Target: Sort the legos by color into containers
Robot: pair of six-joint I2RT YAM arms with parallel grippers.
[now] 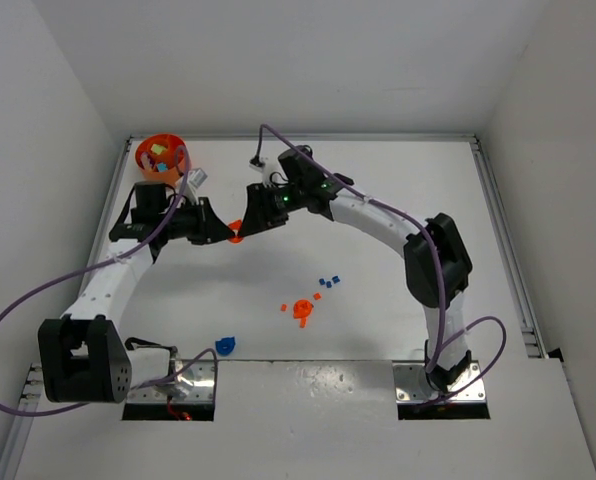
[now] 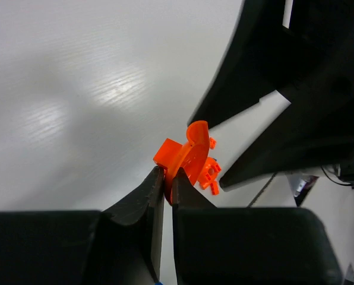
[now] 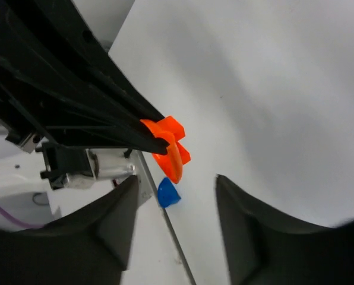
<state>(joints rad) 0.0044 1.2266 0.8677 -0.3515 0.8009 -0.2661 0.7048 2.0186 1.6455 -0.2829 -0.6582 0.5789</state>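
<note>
We judge mid-carry: left gripper point(image 2: 165, 176) pinched shut on orange piece point(image 2: 192, 151); right gripper point(image 3: 176, 181) opposite, wide open, empty; next, probably swing back to the bowl point(image 1: 144, 150) behind it

Bright, even, diffuse light fills the overhead view; the white table point(image 1: 378, 180) looks nearly washed out, and shadows under the arms are faint. In the left wrist view, streaky glare crosses the tabletop between broad, soft grey shadows. The orange rounded plastic piece point(image 2: 189, 157) is sharp and saturated, while the black gripper fingers point(image 2: 135, 231) nearest the lens are dark, featureless and slightly blurred.
</note>
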